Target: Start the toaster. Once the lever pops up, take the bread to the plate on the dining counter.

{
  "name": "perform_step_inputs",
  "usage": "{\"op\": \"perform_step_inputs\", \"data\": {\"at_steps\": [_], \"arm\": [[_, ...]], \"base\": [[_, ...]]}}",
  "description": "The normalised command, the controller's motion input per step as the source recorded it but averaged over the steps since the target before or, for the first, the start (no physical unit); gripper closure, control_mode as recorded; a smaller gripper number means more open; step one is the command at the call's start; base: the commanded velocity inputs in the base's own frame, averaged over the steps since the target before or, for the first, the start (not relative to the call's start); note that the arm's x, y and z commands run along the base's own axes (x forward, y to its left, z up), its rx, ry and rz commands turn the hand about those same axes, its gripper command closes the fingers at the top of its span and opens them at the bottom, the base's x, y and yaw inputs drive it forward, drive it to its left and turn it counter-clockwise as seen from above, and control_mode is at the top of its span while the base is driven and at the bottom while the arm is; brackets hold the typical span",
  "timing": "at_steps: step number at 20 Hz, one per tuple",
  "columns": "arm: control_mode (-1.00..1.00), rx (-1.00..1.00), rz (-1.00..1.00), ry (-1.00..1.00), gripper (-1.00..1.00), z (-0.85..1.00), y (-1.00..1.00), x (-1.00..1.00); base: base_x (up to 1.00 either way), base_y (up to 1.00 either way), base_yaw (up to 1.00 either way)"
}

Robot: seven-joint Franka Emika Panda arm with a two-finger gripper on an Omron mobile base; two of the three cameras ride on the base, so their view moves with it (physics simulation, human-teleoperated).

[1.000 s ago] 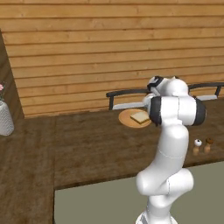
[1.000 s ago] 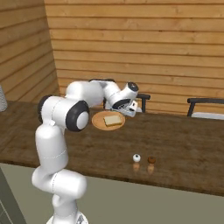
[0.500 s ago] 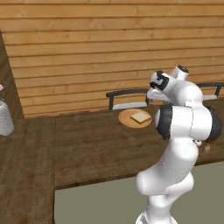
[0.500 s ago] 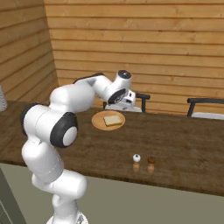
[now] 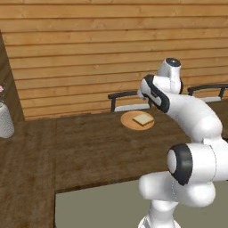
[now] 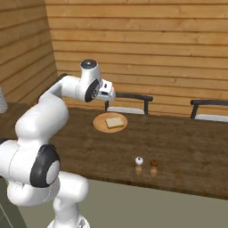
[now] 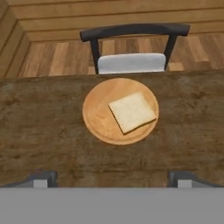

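Hand view: jaws wide and empty, now higher above bread [image 7: 132, 112] on plate [image 7: 98, 114] than before.

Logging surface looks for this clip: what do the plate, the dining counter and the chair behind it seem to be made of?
The plate looks like light matte wood, with faint ring grain. The dining counter looks like dark, rough-grained wood without gloss. The chair seems to have a dark frame, metal or painted wood, and a pale grey seat, perhaps padded.
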Motion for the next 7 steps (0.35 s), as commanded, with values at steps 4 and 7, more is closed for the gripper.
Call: {"op": "perform_step_inputs", "data": {"at_steps": [4,7], "arm": [[-1.00,0.03,-0.01,0.00,-1.00,1.00,0.02,-0.99],[-1.00,0.00,-0.01,0.00,-1.00,0.96,0.05,-1.00]], "base": [[0.00,0.00,0.00],[0.00,0.00,0.00]]}}
